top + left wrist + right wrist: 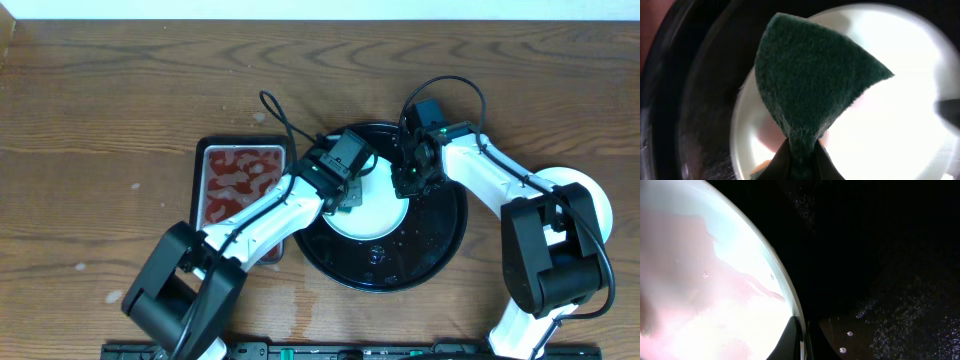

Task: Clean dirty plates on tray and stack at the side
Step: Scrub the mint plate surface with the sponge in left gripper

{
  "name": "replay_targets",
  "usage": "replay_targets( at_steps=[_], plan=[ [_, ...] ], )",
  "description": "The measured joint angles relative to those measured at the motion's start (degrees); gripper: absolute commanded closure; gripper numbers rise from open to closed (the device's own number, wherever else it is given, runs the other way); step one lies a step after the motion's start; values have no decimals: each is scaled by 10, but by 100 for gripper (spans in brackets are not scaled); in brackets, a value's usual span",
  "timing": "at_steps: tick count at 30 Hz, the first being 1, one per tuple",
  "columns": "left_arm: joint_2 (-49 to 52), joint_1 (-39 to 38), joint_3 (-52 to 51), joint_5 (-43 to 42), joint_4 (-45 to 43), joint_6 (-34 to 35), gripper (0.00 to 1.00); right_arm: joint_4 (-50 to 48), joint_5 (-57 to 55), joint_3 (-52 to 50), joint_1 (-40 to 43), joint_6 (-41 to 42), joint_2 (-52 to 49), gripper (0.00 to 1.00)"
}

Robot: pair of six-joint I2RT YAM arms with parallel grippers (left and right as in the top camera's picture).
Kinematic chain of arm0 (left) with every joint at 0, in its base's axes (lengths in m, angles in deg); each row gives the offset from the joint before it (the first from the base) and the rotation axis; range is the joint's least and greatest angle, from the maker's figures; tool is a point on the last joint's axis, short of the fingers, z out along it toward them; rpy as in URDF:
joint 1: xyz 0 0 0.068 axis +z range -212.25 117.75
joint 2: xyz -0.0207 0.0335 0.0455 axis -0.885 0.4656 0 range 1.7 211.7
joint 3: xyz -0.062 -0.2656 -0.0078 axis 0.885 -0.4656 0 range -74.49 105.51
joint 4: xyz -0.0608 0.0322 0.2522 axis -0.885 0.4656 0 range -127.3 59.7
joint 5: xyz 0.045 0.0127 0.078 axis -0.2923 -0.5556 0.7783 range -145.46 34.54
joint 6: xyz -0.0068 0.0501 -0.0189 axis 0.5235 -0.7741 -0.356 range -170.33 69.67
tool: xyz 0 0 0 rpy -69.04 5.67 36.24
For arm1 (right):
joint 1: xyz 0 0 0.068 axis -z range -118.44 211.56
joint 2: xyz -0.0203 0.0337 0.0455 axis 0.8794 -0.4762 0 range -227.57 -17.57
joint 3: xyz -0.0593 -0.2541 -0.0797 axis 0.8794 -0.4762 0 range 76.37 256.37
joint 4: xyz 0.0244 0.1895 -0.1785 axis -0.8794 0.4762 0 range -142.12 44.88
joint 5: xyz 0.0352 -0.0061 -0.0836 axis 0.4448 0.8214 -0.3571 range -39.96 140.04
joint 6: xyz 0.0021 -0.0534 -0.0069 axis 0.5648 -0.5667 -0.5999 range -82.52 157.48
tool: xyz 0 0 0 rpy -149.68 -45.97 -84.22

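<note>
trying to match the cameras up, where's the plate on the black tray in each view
overhead: plate at centre, on the black tray.
left wrist: bright disc on the right, behind the green pad.
right wrist: left half, pink smears on it.
shared landmark: black tray, dark beside the plate.

A rectangular metal tray (200, 190) holds blotchy red sauce (240, 175); a dark green scouring pad (810, 85) fans out.
</note>
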Motion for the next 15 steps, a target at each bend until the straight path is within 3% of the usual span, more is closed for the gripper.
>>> replay_targets(
  at_steps=[15],
  plan=[
    [44, -37, 0, -48, -65, 43, 92, 3, -2, 0, 0, 0, 0, 99]
  ],
)
